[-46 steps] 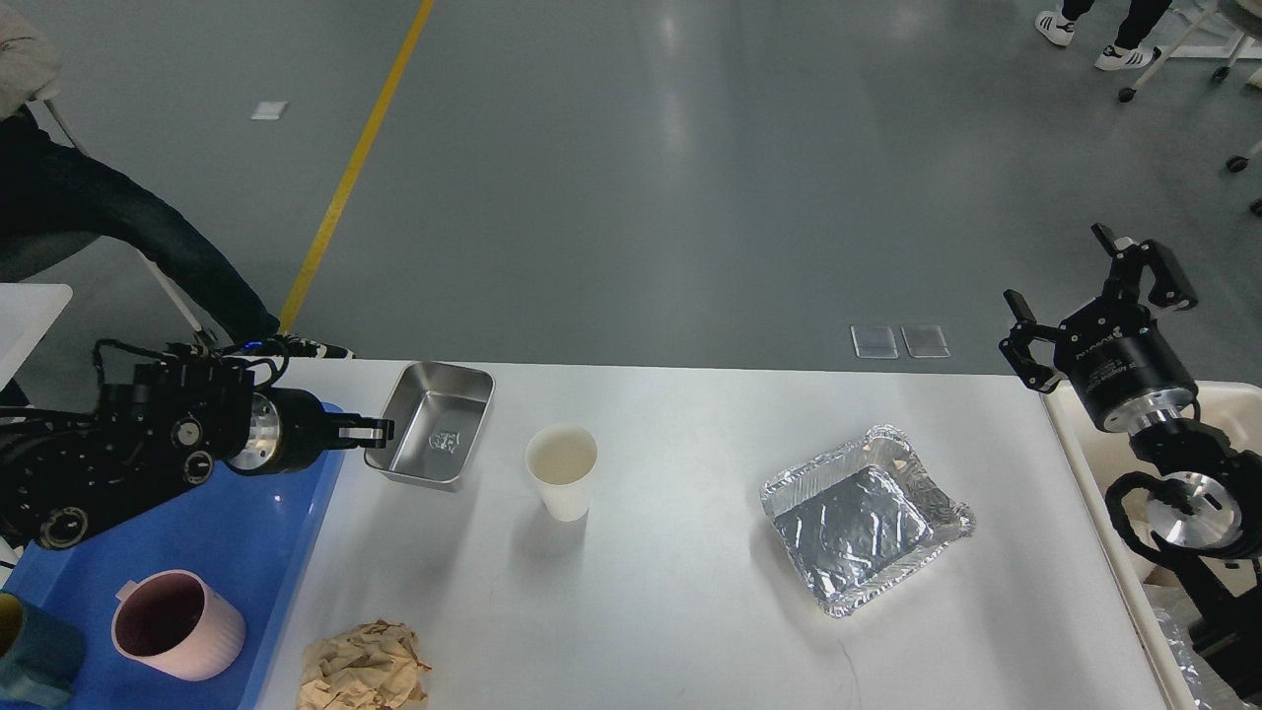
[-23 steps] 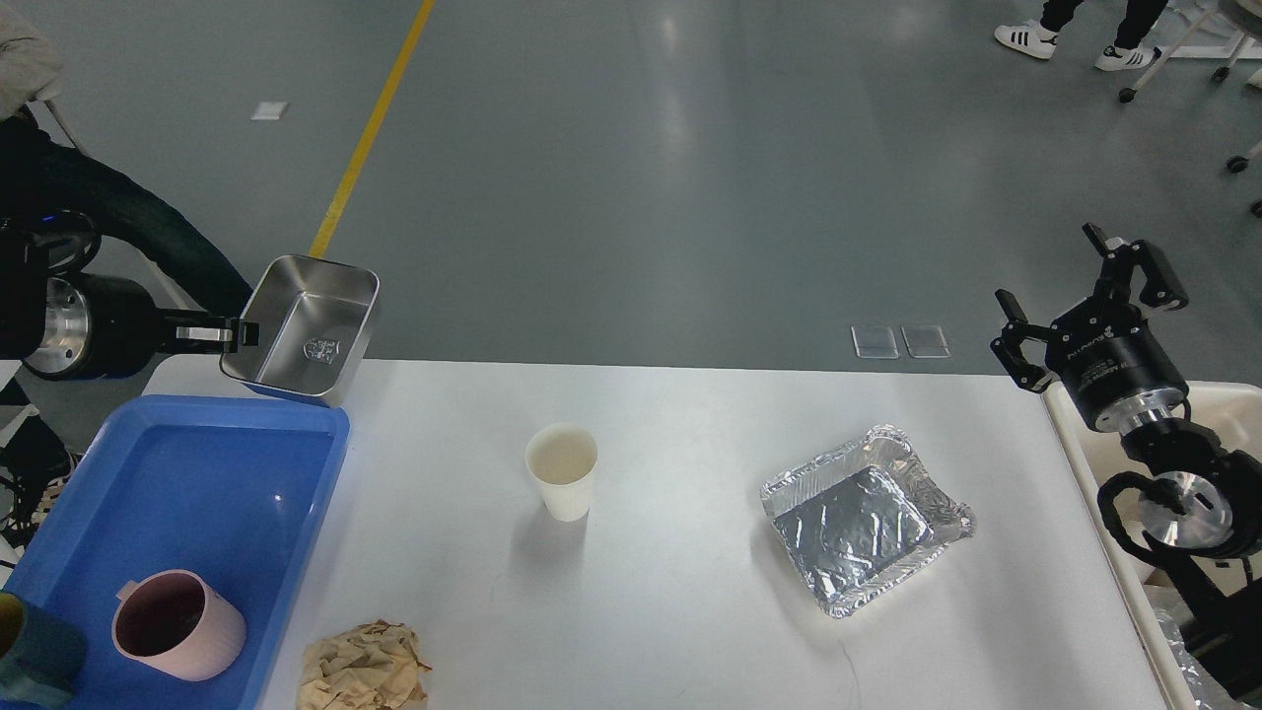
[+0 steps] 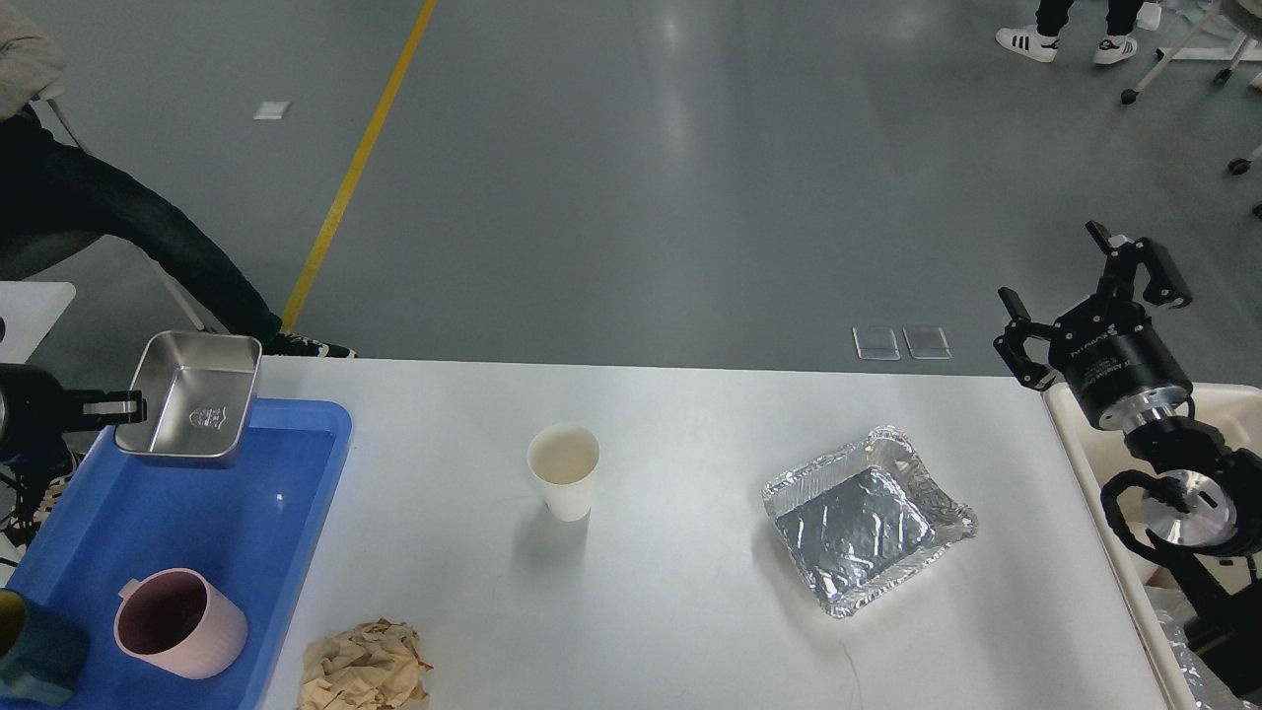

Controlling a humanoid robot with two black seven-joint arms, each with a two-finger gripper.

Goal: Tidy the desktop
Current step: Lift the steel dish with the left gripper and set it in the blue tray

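Note:
The white desktop (image 3: 690, 611) carries a white paper cup (image 3: 563, 471) near the middle, a crumpled foil tray (image 3: 866, 519) to the right and a crumpled brown paper ball (image 3: 365, 666) at the front left. My left gripper (image 3: 126, 405) is shut on the left rim of a steel rectangular container (image 3: 192, 398), holding it over the far end of the blue plastic tray (image 3: 197, 523). My right gripper (image 3: 1085, 286) is open and empty, raised beyond the desktop's far right corner.
The blue tray holds a pink mug (image 3: 175, 623) and a dark teal cup (image 3: 35, 656) at its near end. A beige bin (image 3: 1094, 463) stands at the desktop's right edge. A seated person's leg (image 3: 128, 237) is at the far left.
My left gripper lifted the steel container off the desktop, swung it left and then lowered it over the far end of the blue tray. The right arm barely moved.

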